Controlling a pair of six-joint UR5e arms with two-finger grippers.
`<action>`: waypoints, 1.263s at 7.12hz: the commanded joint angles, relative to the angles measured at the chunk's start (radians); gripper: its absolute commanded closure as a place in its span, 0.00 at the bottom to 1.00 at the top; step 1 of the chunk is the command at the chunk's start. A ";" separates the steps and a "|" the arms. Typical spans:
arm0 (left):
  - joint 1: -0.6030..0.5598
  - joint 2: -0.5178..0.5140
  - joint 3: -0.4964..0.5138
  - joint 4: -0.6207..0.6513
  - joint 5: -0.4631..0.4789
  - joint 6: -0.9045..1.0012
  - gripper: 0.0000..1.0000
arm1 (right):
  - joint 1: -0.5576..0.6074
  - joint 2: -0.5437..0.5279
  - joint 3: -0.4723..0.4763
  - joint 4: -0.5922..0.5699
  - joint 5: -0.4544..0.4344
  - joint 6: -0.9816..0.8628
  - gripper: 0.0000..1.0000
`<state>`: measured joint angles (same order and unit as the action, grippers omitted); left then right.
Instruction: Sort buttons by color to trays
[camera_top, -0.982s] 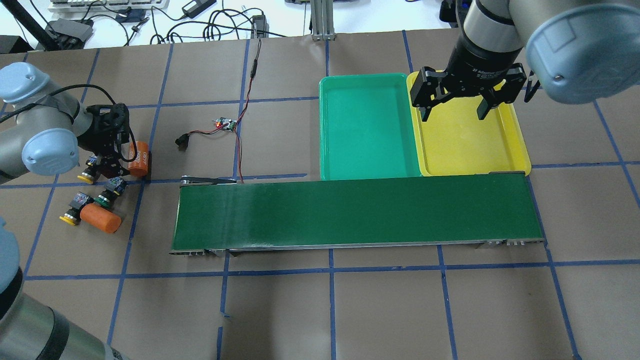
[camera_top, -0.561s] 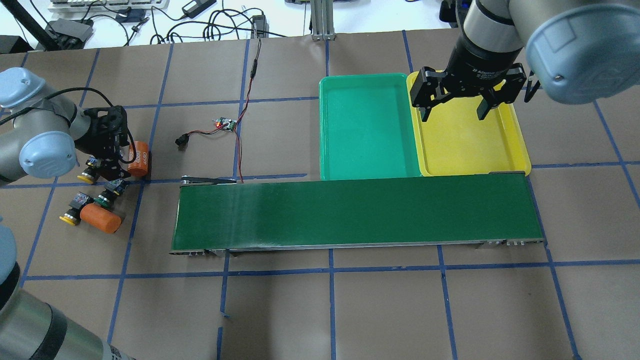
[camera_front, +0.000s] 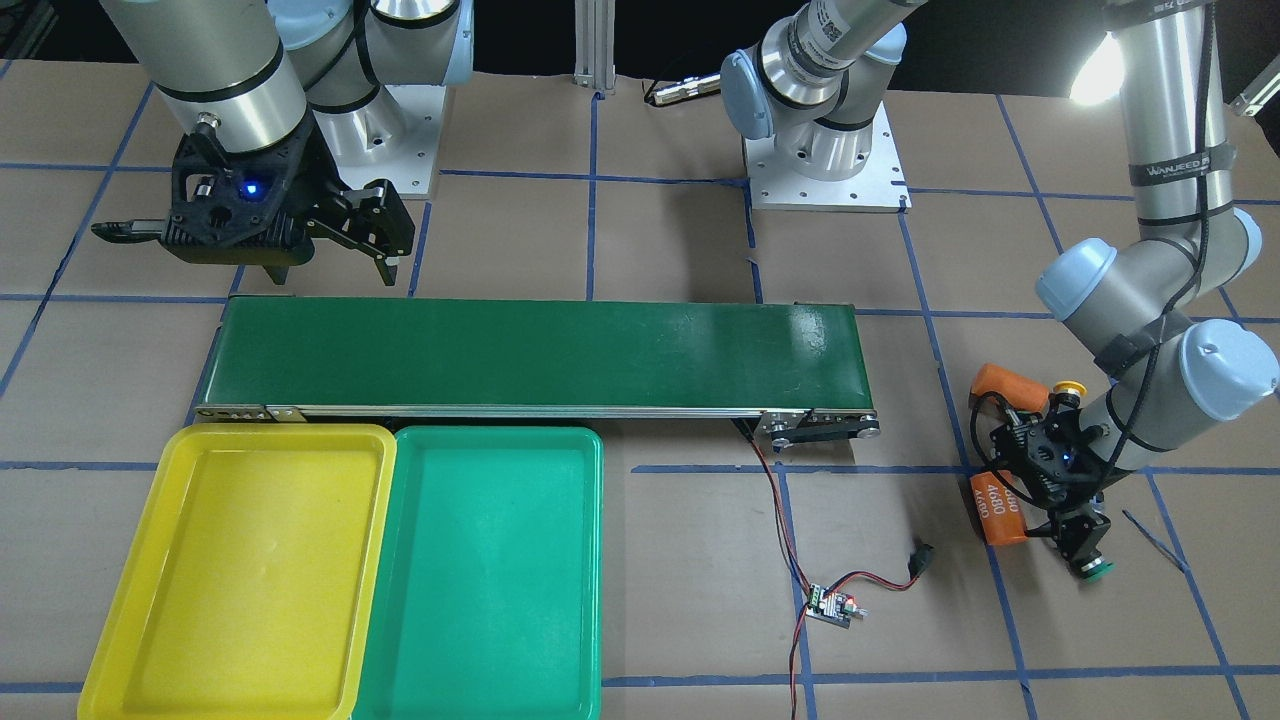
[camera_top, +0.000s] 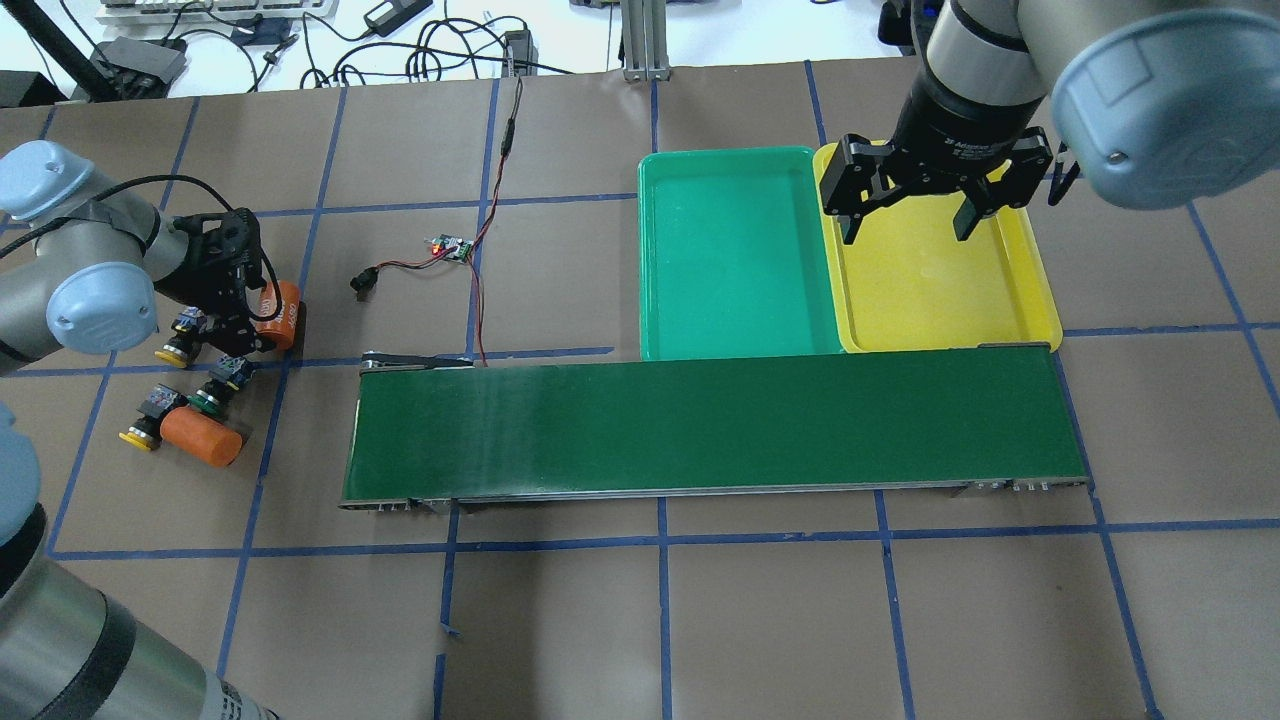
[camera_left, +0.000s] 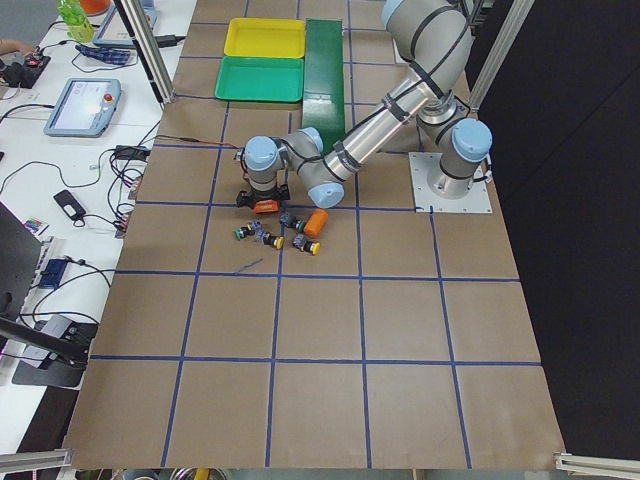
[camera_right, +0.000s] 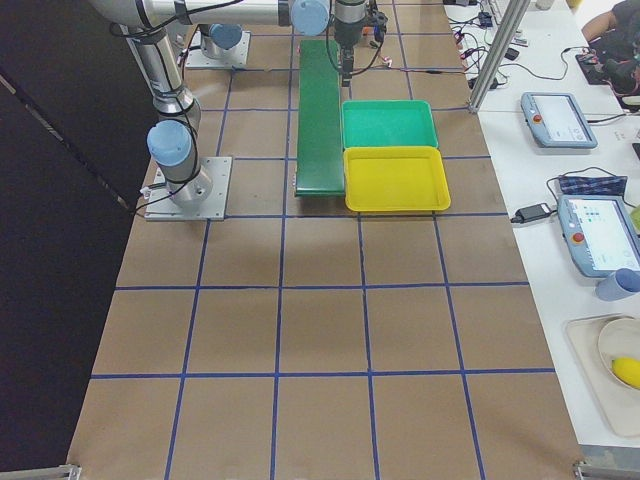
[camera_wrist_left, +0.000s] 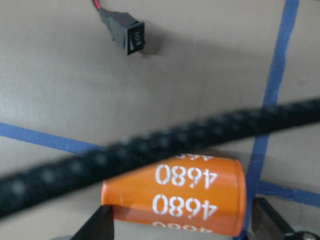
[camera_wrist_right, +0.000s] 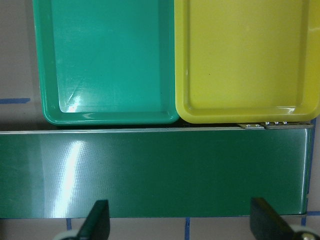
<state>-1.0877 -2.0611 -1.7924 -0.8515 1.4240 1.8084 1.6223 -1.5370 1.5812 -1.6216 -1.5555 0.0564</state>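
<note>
tabletop (camera_top: 600, 620), yellow button (camera_top: 172, 352) beside left hand (camera_top: 232, 335)

"4680" printed repeatedly in white on the orange plastic cylinder (camera_wrist_left: 175, 197) at six o'clock in the left wrist view, "WANJEED" lettered on a black arm band (camera_front: 1172, 166)

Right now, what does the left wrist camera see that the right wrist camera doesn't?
Only the left wrist view shows an orange cylinder marked 4680, a black switch on its wire and a blurry black cable. Only the right wrist view shows the green tray and yellow tray, both empty, and the conveyor belt. Both show brown table, blue tape, and spread dark fingers at the bottom: left fingers, right fingers.
</note>
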 joint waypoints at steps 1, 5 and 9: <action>0.000 -0.001 0.013 -0.001 0.000 -0.004 0.00 | 0.001 0.001 0.000 0.000 0.000 0.000 0.00; 0.000 0.024 0.013 -0.009 0.003 -0.003 0.00 | -0.001 -0.003 0.016 -0.001 0.000 0.000 0.00; 0.002 0.001 0.034 -0.001 0.001 -0.003 0.00 | -0.001 -0.005 0.017 -0.003 0.000 0.000 0.00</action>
<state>-1.0866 -2.0541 -1.7709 -0.8531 1.4249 1.8055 1.6214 -1.5416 1.5980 -1.6244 -1.5555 0.0566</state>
